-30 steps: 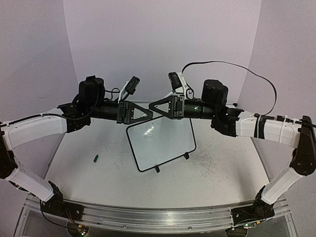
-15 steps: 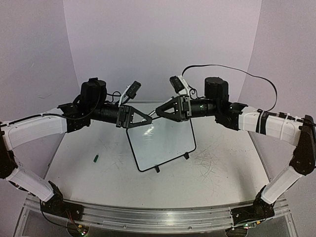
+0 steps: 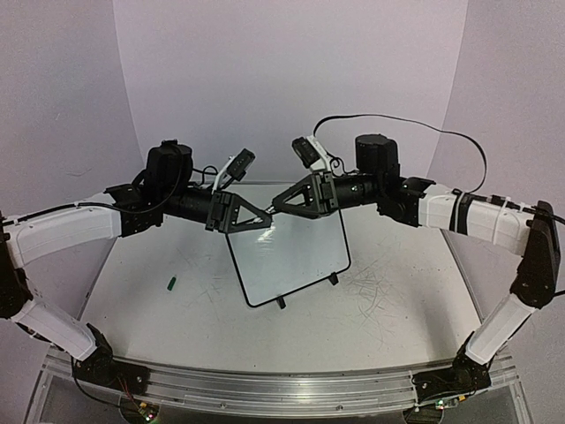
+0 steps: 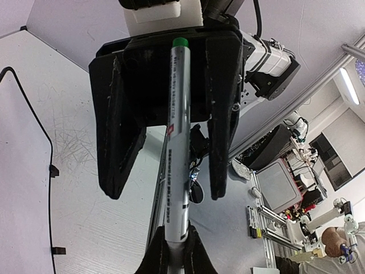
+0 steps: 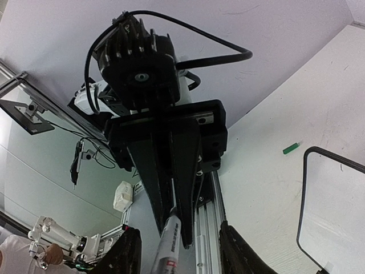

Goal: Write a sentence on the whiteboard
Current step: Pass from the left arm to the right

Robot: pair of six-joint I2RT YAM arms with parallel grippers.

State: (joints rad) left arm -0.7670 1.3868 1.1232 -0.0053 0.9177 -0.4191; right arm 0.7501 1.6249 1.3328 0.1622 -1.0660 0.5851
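Whiteboard (image 3: 287,261) on table (image 3: 397,300); left tool (image 3: 267,221) pinches marker (image 4: 175,142); right tool (image 3: 278,205) parted astride.

Two robot arms stand on an aluminium rail (image 3: 282,389). The left arm (image 3: 62,234) and the right arm (image 3: 481,221) each have a black base at the rail, glossy white shells along the links and black joints between them. At the end farthest from the rail, each carries a black ribbed motor housing (image 3: 164,162), then a black triangular gripper: the left gripper (image 3: 267,223) and the right gripper (image 3: 275,205). A small black camera (image 3: 237,162) on a white bracket sits beside each. A thin black cable (image 3: 441,132) arcs over the right arm; a black band (image 3: 466,225) rings its white shell.
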